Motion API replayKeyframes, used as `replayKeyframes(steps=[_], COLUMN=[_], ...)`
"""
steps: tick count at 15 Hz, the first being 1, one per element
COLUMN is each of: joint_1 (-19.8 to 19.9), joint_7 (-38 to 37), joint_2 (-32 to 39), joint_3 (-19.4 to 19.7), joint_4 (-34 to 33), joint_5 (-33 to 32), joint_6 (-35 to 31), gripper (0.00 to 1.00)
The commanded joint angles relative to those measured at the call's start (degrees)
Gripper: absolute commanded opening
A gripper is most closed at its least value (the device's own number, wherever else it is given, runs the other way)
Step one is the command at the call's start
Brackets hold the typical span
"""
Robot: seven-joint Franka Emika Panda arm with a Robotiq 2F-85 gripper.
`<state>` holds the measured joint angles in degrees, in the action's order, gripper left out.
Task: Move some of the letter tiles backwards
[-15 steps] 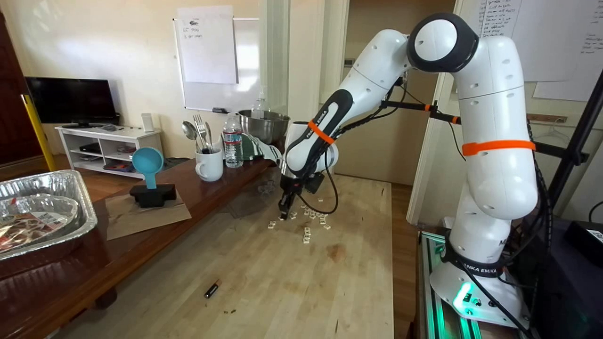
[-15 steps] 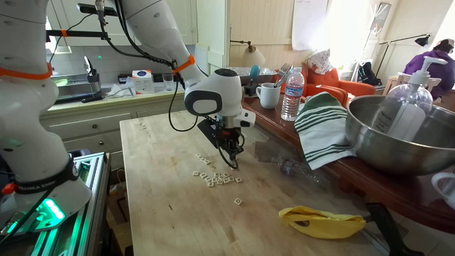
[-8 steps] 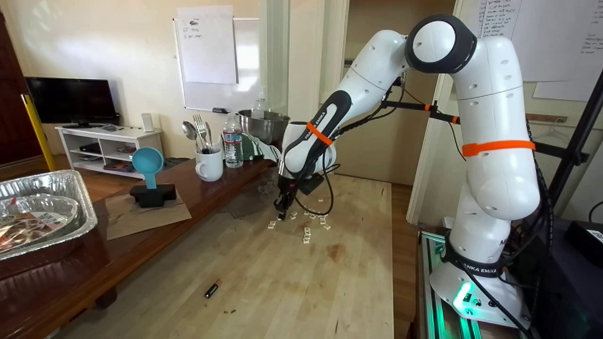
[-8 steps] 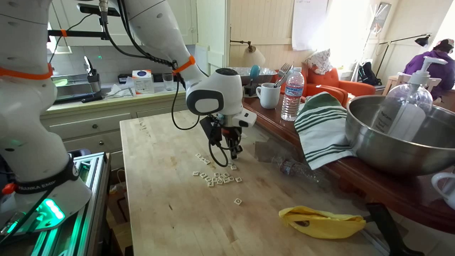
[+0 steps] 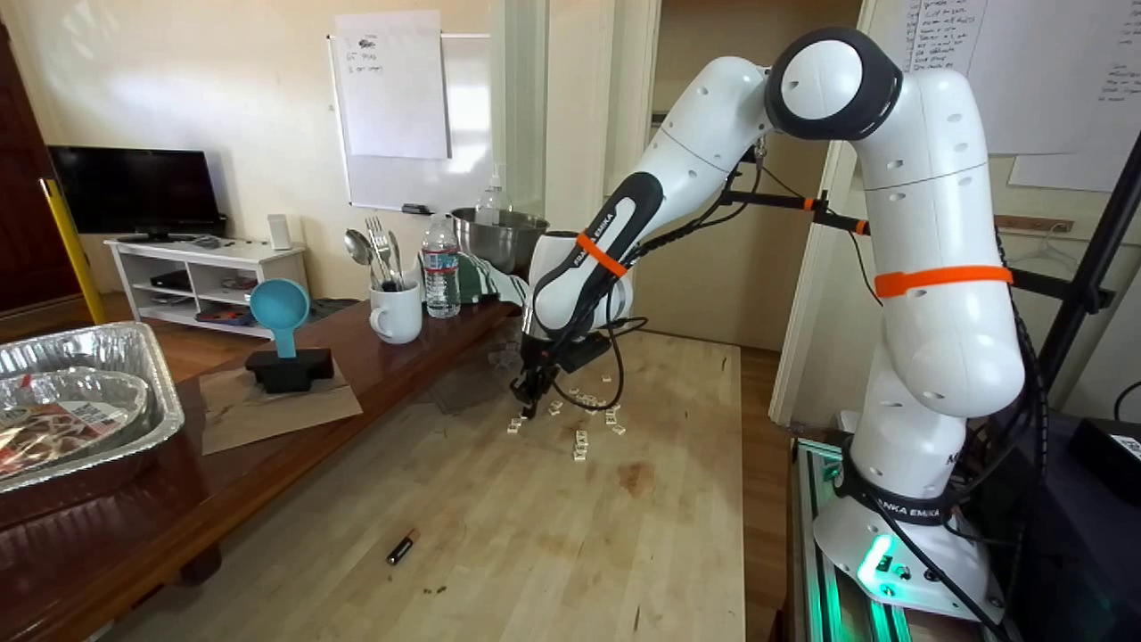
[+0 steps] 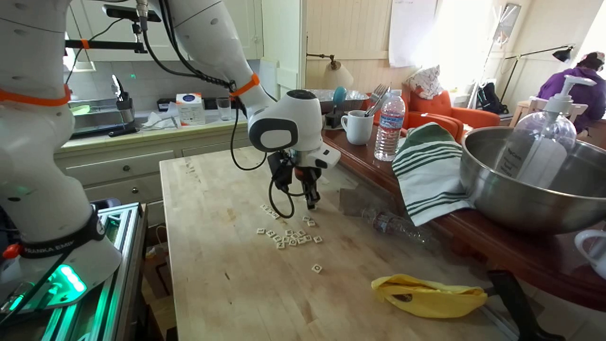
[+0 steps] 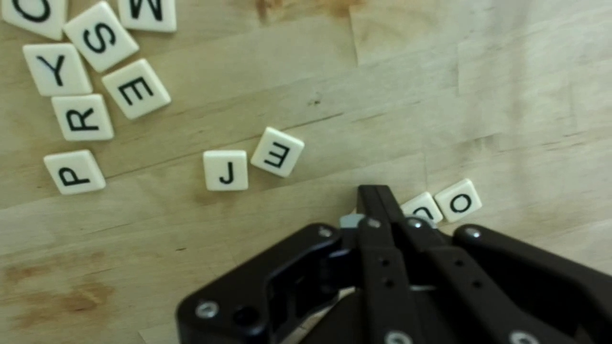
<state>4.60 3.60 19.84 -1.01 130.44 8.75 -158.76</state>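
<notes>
The pincer is clenched, its jaws flat against each other, and it points down low over the pale wooden counter; whether its tip meets the wood I cannot tell. The letter tiles lie flat on that counter, to both sides of the pincer. In the wrist view an O tile sits just right of the pincer's tip, and a half-hidden tile lies between the two, its letter partly covered. Near the pincer on its left are a J tile and a turned E tile, just beside each other. Well to the left of the pincer comes a group: a P tile, an R tile, a Y tile, an S tile and a second E tile, with two more cut off at the view's top. In an exterior view a lone O tile lies in front of the pincer, nearer the camera, and a short row of tiles lies near the pincer's left. There, to the pincer's right, a dark counter carries a white mug, a water bottle and a steel bowl.
</notes>
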Motion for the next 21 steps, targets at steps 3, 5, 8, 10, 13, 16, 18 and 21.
replayKeyframes(steps=[3,5,8,10,13,16,18,21], joint_1=[-0.6,-0.2,0.4,0.8,1.1,1.5,1.8,2.0], joint_7=[-2.6,-2.1,-0.9,0.7,3.8,8.0,10.2,12.1], joint_2=[-0.2,-1.6,-3.3,-3.6,-2.9,-1.5,-0.8,0.5], joint_3=[0.5,0.5,0.0,-0.4,-0.5,-1.1,-1.4,-1.7], joint_4=[0.2,1.0,1.8,1.7,1.1,0.8,0.7,0.6], joint_5=[-0.4,-0.3,0.4,0.6,-0.2,-0.7,-1.0,-1.4], joint_6=[0.4,0.3,-0.9,-1.3,-1.7,-2.6,-3.5,-5.9], gripper=[0.00,0.00,0.00,0.00,0.00,0.00,0.00,0.00])
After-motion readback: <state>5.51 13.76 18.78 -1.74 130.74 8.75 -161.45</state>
